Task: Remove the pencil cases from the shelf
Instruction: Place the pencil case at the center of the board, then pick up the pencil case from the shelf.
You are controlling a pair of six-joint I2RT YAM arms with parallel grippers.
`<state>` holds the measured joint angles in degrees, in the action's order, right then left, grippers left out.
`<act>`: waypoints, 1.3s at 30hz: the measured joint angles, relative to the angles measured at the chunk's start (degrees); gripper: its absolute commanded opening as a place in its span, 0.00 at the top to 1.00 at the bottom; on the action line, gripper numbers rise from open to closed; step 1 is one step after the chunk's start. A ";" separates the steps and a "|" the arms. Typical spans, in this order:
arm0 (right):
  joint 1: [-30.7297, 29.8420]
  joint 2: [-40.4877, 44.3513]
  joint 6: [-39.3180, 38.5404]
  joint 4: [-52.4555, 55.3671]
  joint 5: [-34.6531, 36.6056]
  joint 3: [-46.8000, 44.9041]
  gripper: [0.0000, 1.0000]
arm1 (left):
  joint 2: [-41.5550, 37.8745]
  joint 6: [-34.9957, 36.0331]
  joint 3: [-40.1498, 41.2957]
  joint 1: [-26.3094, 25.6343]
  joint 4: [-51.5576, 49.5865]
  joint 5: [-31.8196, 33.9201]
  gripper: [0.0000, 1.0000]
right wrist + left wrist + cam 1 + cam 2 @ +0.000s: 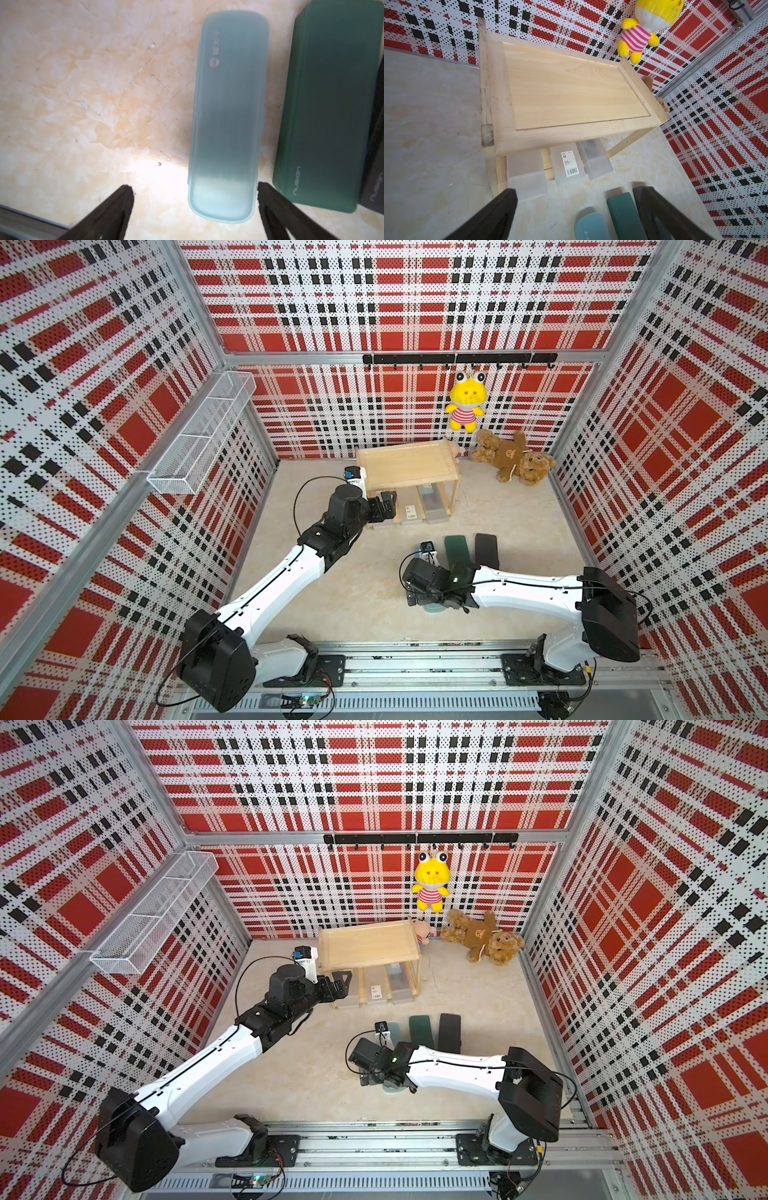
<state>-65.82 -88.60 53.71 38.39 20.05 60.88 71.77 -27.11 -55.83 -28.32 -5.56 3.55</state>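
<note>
1. The right gripper (195, 188), spread wide and empty, is above the teal case (228, 116) laid in front of the shelf (571, 91); the case could be nudged if the arm is lowered askew.
2. The left gripper (576, 191), fully open and empty, is held at the shelf's front; three frosted cases (566, 166) lie on its lower board, and a post could be struck.

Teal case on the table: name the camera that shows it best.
Right wrist view: the teal case lies whole and close, its printing visible. The left wrist view shows one end; in both top views the right arm hides most of it.
</note>
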 measured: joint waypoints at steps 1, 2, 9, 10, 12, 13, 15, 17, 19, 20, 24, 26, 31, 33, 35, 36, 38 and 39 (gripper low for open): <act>0.00 0.42 -0.59 0.61 0.44 0.94 0.00 | 0.00 -0.09 0.00 0.00 0.11 -0.11 0.01; 0.07 0.79 -1.20 1.16 0.85 1.81 0.00 | 0.00 -0.17 0.00 0.00 0.22 -0.15 0.01; 3.34 1.20 -4.70 2.16 1.62 3.96 0.00 | 0.31 -0.63 0.00 -0.07 0.52 -0.28 0.01; 4.33 1.22 -5.16 2.12 1.60 3.96 0.00 | 0.31 -0.70 0.00 -0.07 0.59 -0.28 0.01; 6.56 1.70 -6.40 1.88 1.42 3.80 0.00 | 0.31 -0.74 0.00 -0.09 0.74 -0.28 0.01; 7.91 2.16 -7.15 1.57 1.33 3.58 0.00 | 0.31 -0.74 0.00 -0.11 0.81 -0.28 0.01; 10.91 2.97 -8.76 0.79 1.09 3.30 0.00 | 0.31 -0.74 0.00 -0.13 0.85 -0.28 0.01; 14.32 3.21 -10.64 -0.31 0.68 3.30 0.00 | 0.31 -0.74 0.00 -0.13 0.85 -0.28 0.01; 17.18 3.17 -12.63 -1.55 0.07 3.30 0.00 | 0.31 -0.74 0.00 -0.13 0.85 -0.28 0.01; 18.34 3.08 -13.53 -2.12 -0.26 3.30 0.01 | 0.31 -0.76 0.00 -0.13 0.85 -0.28 0.01; 23.32 0.44 -17.62 -5.75 -2.16 3.67 0.01 | 0.33 -0.74 0.00 -0.13 0.87 -0.31 0.01; 25.31 -1.79 -19.69 -7.26 -3.15 4.31 0.01 | 0.42 -0.74 0.00 -0.13 0.87 -0.31 0.01; 29.62 -8.55 -24.09 -9.70 -5.81 8.33 0.01 | 0.52 -0.74 0.04 -0.13 0.85 -0.31 0.01; 30.67 -11.04 -25.55 -10.29 -6.36 10.54 0.01 | 0.52 -0.72 0.04 -0.11 0.83 -0.33 0.01; 31.56 -13.27 -26.93 -10.86 -6.73 12.66 0.01 | 0.52 -0.72 0.07 -0.13 0.83 -0.31 0.01; 31.89 -14.47 -27.54 -11.08 -6.97 13.79 0.01 | 0.52 -0.72 0.07 -0.11 0.83 -0.31 0.01; 32.33 -16.44 -28.57 -11.32 -7.23 15.72 0.00 | 0.52 -0.70 0.07 -0.11 0.81 -0.28 0.01; 32.50 -17.46 -28.96 -11.43 -7.37 16.63 0.00 | 0.52 -0.70 0.07 -0.11 0.81 -0.31 0.01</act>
<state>-33.32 -106.06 24.75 26.96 12.69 77.52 72.29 -27.81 -55.77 -28.42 -4.75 3.25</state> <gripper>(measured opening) 0.995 0.991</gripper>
